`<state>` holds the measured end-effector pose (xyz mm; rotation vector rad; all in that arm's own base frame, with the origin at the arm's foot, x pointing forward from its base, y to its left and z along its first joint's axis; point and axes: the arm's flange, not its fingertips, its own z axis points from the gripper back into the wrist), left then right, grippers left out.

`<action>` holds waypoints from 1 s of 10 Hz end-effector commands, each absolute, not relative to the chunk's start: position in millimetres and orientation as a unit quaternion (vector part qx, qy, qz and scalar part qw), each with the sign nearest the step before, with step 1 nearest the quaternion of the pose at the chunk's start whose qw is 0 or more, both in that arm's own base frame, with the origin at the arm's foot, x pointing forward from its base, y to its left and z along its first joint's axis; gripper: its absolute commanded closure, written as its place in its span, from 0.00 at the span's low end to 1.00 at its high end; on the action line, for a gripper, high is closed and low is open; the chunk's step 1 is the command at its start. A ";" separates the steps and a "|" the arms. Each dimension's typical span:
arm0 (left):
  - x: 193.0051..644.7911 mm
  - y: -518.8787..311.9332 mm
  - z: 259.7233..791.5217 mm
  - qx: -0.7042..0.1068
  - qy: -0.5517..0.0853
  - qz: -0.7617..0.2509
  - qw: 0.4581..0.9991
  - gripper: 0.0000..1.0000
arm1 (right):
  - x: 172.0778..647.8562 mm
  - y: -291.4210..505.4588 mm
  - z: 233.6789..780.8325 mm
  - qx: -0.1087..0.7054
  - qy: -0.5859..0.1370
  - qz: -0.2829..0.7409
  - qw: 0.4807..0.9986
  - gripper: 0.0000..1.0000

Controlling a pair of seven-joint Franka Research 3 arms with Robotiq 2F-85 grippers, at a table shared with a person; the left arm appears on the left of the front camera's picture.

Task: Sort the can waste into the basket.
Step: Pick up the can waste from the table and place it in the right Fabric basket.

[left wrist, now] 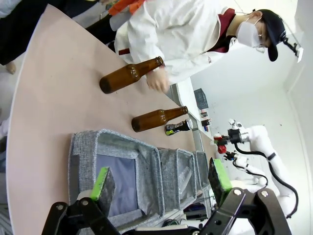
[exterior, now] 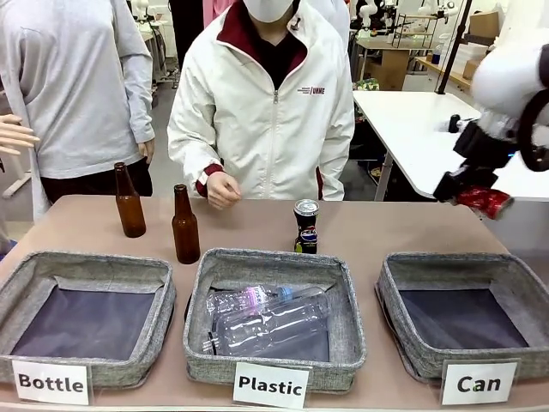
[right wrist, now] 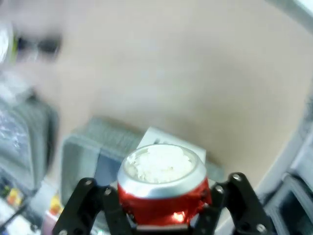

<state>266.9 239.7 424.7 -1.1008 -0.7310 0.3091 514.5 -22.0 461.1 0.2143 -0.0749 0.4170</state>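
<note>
My right gripper [exterior: 472, 195] hangs high at the right, above and behind the "Can" basket [exterior: 419, 354], shut on the shiny red can [exterior: 491, 202]. In the right wrist view the red can [right wrist: 161, 188] sits gripped between the black fingers [right wrist: 90, 205], silver top facing the camera, over a blurred grey basket [right wrist: 93, 133] with a white card. The black can [exterior: 306, 227] with a blue-and-white label stands upright on the table behind the middle basket. My left gripper [left wrist: 161, 183] is open and holds nothing, held up off to the left of the "Bottle" basket [left wrist: 85, 156].
Two brown glass bottles [exterior: 129, 202] [exterior: 184, 225] stand at the back left. The "Plastic" basket [exterior: 347, 330] holds clear plastic bottles [exterior: 270, 318]. The "Bottle" basket [exterior: 159, 339] is at the left. A person's hand [exterior: 221, 189] rests on the far edge.
</note>
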 end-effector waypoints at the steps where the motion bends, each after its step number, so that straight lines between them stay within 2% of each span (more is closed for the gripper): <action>1: 267.5 239.5 425.0 -0.512 -0.350 0.134 0.773 0.00 | 459.7 -33.1 463.0 0.146 -0.018 0.327 0.934 1.00; 4: 267.5 239.5 425.0 -0.512 -0.350 0.134 0.773 0.00 | 388.4 -8.5 443.8 0.140 -0.016 0.479 0.866 1.00; 6: 267.5 239.5 425.0 -0.512 -0.350 0.134 0.773 0.00 | 354.9 5.3 432.6 0.134 -0.004 0.582 0.802 1.00; 10: 267.5 239.5 425.0 -0.512 -0.350 0.134 0.773 0.00 | 351.3 10.3 429.6 0.134 0.000 0.591 0.795 1.00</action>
